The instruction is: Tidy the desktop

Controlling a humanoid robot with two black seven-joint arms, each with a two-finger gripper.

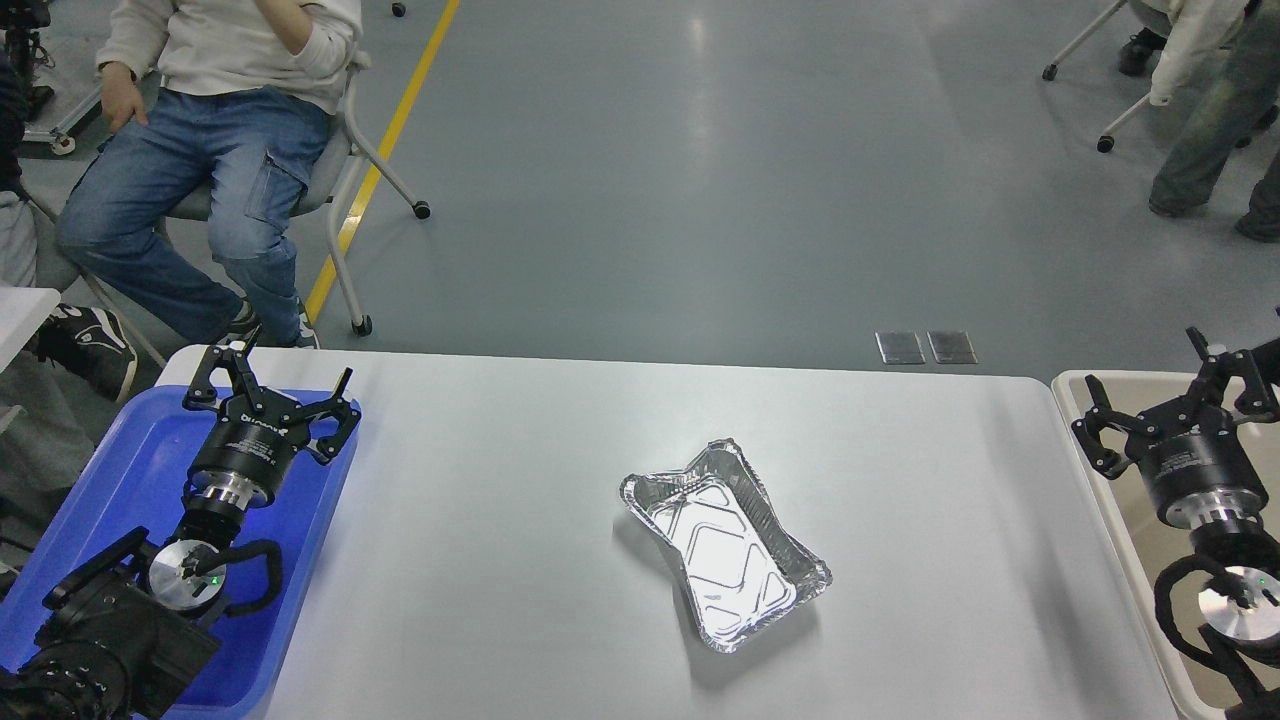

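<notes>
The white desktop [500,520] fills the lower view. A dented silver foil tray [722,543] lies empty near its middle. My left gripper [285,370] is open and empty, held above the far end of the blue plastic tray [120,470] at the left edge. My right gripper [1148,385] is open and empty, held above the beige plastic bin [1100,480] at the right edge. Both grippers are well apart from the foil tray.
A seated person in jeans [200,150] is behind the table's far left corner. Another person's legs [1200,120] and chair legs show at the far right. Grey floor with a yellow line [390,130] lies beyond the table.
</notes>
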